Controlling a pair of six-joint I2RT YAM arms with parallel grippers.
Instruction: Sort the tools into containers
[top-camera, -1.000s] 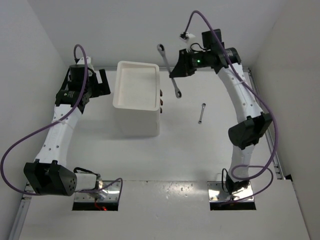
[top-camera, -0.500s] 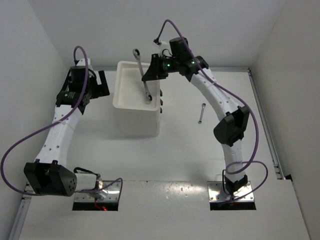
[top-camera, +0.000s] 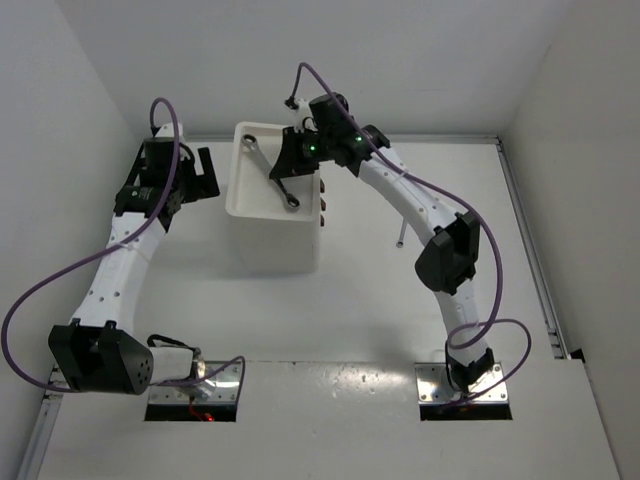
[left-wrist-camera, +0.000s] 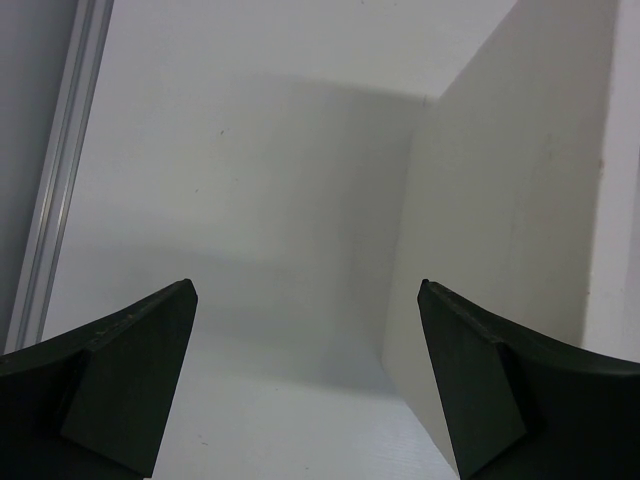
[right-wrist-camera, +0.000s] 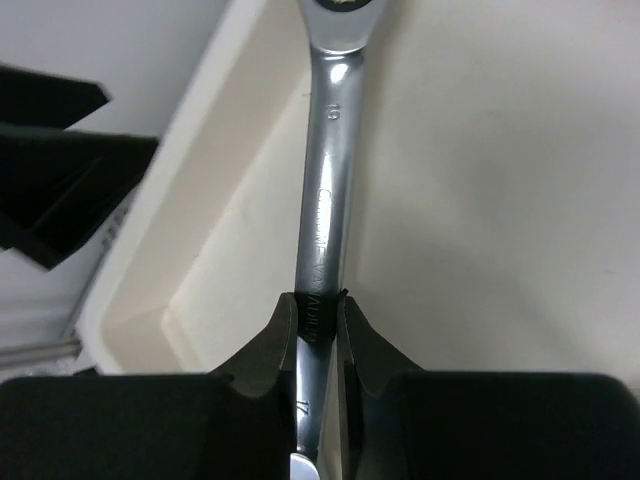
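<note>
- Our left gripper (left-wrist-camera: 305, 300) sits at the far left, its jaws spread wide with nothing between them, just beside the left wall of the white drawer unit (left-wrist-camera: 500, 200).
- The drawer unit (top-camera: 275, 245) stands on the surface (top-camera: 380, 300), its shallow tray top facing up and dark knobs (top-camera: 324, 200) on its right side.
- Above that tray we see a silver wrench (top-camera: 260, 158), tilted, with its ring end towards the tray's far left corner.
- Our right gripper (right-wrist-camera: 312, 310) has its jaws closed tight on the wrench (right-wrist-camera: 328, 180), gripping the shaft partway along; most of its length juts out ahead over the tray.
- A second wrench (top-camera: 399, 240) lies on the surface to the right, partly hidden by the right arm.
</note>
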